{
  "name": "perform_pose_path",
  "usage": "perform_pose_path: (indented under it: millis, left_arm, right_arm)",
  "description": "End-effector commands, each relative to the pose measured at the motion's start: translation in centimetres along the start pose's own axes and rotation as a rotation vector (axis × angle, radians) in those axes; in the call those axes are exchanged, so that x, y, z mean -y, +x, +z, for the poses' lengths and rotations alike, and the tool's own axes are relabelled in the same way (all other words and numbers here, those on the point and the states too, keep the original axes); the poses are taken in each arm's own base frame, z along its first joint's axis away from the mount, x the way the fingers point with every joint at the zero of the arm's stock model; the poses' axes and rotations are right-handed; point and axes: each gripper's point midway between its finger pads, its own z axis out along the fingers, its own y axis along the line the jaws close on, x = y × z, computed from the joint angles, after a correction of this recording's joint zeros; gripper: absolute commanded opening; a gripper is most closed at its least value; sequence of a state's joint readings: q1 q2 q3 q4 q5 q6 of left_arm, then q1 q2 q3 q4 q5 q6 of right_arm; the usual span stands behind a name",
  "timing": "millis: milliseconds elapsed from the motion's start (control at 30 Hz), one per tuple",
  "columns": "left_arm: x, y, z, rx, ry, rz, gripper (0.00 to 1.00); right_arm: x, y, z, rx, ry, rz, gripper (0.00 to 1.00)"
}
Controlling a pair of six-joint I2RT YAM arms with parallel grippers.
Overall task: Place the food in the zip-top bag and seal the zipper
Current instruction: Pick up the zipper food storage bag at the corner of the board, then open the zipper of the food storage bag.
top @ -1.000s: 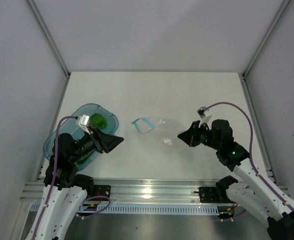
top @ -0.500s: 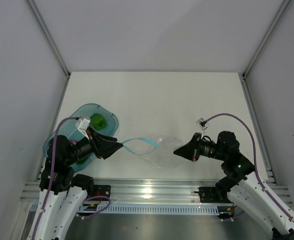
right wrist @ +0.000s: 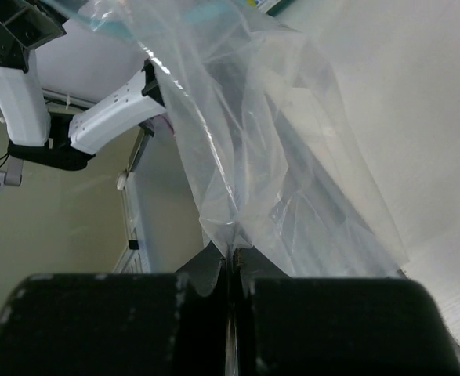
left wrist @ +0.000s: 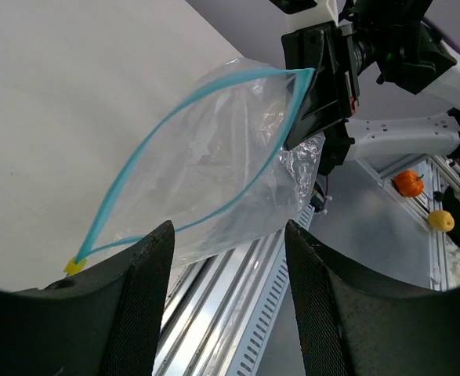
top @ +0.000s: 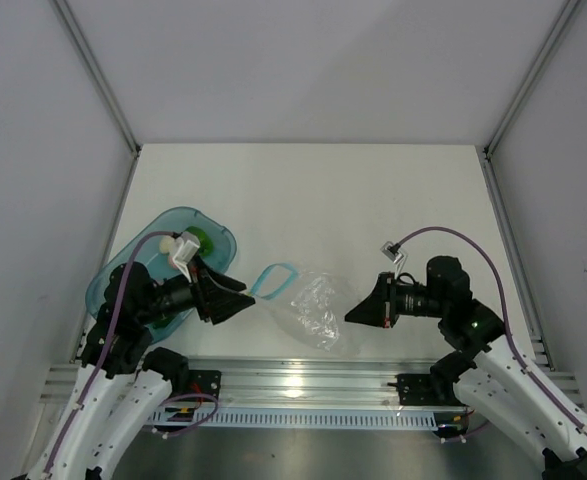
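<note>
The clear zip-top bag (top: 313, 312) hangs crumpled between my two grippers near the table's front edge. Its teal zipper (top: 271, 274) gapes in a loop (left wrist: 184, 110), so the mouth faces my left gripper (top: 245, 300). That gripper (left wrist: 228, 227) stands open just short of the mouth, with nothing between its fingers. My right gripper (top: 351, 314) is shut on the bag's far corner (right wrist: 231, 252), and the plastic fans out from it. Green and pale pieces of food (top: 204, 238) show in the blue tray (top: 163, 222), partly hidden by my left wrist.
The translucent blue oval tray lies at the left edge under my left arm. The metal rail (top: 293, 380) runs along the front. Small orange (left wrist: 408, 182) and yellow (left wrist: 441, 221) pieces show beyond the rail in the left wrist view. White walls enclose the table.
The right gripper has drawn the bag toward the front edge and lifted it. My left gripper has shifted slightly near the bag's mouth, and its jaws have narrowed a little.
</note>
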State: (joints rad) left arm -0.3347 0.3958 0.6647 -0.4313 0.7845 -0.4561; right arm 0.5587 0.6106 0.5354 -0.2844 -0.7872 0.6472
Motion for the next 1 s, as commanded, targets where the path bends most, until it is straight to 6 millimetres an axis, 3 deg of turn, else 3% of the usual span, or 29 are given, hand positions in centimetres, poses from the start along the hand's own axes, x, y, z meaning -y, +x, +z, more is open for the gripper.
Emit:
perform_pose_path:
  millis: [0,333,600,967]
  left_arm:
    - [-0.2,-1.2,0.7,0.018,-0.005,0.069,0.61]
    - [-2.0,-2.5,1.6,0.039,-0.082,0.088,0.62]
    - [-2.7,-1.0,2.2,-0.003,-0.060,0.074,0.52]
    - [1.6,0.6,2.3,-0.061,0.253,0.071,0.51]
  right_arm:
    - [-2.3,-0.3,-0.3,-0.029,-0.070,-0.033,0.00]
    - [-3.5,1.1,-0.2,-0.117,-0.131,-0.058,0.00]
    - [-7.4,2.0,-1.8,-0.144,-0.299,-0.121,0.00]
    - [-9.6,2.7,-3.1,-0.183,-0.399,-0.174,0.00]
